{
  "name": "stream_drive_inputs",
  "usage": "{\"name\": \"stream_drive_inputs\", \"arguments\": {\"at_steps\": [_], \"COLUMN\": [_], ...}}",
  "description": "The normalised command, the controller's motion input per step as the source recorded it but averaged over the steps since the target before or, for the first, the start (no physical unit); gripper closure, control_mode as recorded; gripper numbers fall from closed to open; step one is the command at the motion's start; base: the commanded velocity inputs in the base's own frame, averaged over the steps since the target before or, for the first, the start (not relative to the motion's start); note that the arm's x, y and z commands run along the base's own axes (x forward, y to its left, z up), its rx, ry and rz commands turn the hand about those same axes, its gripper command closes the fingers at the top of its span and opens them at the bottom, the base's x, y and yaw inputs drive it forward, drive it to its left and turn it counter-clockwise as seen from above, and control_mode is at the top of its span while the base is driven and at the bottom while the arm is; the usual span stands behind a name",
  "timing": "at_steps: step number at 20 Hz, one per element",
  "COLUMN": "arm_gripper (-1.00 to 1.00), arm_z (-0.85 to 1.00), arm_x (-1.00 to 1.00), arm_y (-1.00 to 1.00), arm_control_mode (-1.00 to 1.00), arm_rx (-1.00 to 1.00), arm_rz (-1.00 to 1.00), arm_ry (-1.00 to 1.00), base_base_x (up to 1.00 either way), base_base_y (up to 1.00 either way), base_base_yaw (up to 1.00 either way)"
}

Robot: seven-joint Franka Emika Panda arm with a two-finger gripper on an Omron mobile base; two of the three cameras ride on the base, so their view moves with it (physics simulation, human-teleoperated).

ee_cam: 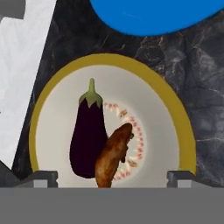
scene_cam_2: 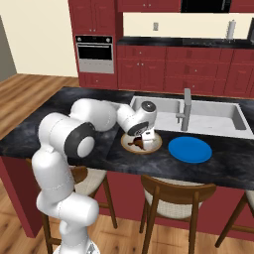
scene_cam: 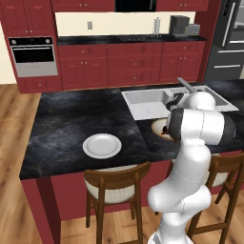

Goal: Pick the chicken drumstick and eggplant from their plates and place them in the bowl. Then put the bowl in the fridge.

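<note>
From your left base view, the bowl [scene_cam: 158, 127] was mostly hidden behind the arm's white elbow, with just part of the rim, the pale inside and a bit of the food showing beside the sink [scene_cam: 143, 102]. In the right base view the gripper [scene_cam_2: 141, 142] itself covered much of the bowl [scene_cam_2: 155, 145], and the food under it read only as a dark smear. In the hand view, the drumstick's lower end was hidden by the gripper's grey body, and the blue plate [ee_cam: 153, 15] was cropped at the top.

You had the gripper [ee_cam: 111, 177] directly above the bowl [ee_cam: 43, 100], its jaws spread wide with one dark fingertip [ee_cam: 41, 177] at each side of the bowl's near rim, gripping nothing. The eggplant [ee_cam: 87, 140] and the chicken drumstick [ee_cam: 113, 155] lay inside the bowl, side by side and touching, both between the fingertips.

The eggplant was a glossy, near-black teardrop with a green stalk cap. The drumstick was golden-brown and rough-skinned. The bowl was round, with a tan rim, a pale cream inside and a ring of small red marks. It sat on the dark marbled counter [scene_cam_2: 74, 99], just beside the blue plate [scene_cam_2: 190, 149]. The plain white plate [scene_cam: 102, 145] lay well apart from the bowl, to the left of the arm in the left base view.
</note>
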Motion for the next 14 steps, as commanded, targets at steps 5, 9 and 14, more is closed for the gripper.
{"name": "stream_drive_inputs", "arguments": {"at_steps": [5, 9, 14], "arm_gripper": [-1.0, -1.0, -1.0], "arm_z": [0.12, 0.01, 0.01], "arm_x": [-0.4, -0.35, -0.34], "arm_y": [-0.03, -0.11, -0.13], "arm_control_mode": [-1.0, -1.0, -1.0], "arm_rx": [-0.07, 0.0, -0.02], "arm_rz": [0.23, 0.11, 0.05], "arm_ry": [0.0, -0.02, -0.06], "base_base_x": [0.0, 0.0, 0.0], "base_base_y": [0.0, 0.0, 0.0], "base_base_yaw": [0.0, 0.0, 0.0]}}
